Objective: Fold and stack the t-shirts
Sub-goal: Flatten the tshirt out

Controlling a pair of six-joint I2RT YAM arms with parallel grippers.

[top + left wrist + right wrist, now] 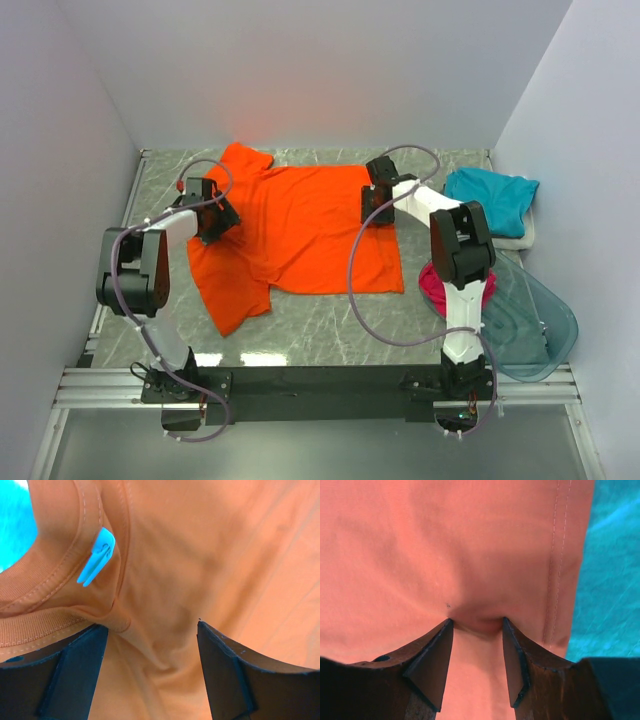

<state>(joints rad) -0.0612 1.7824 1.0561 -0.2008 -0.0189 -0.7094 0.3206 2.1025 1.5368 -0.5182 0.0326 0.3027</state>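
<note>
The orange t-shirt [300, 230] lies spread mid-table. At the right, a teal t-shirt [490, 195] lies on a whitish one [520, 238]. The right arm partly hides a magenta t-shirt [432, 285] in a clear bluish tub [530, 320].

The left gripper [150, 627], jaws wide, presses the cloth beside the collar and a pale blue clip [97, 556]. The right gripper [476, 622], jaws half apart, has its tips on a pucker near the hem.

The table [330, 325] is marble-patterned and the walls are pale.

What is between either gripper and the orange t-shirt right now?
Nothing visible. The left gripper straddles the orange t-shirt with its jaws open, just below the collar and beside the pale blue tag. The right gripper presses into the cloth near a stitched edge, with a small pucker between its tips.
</note>
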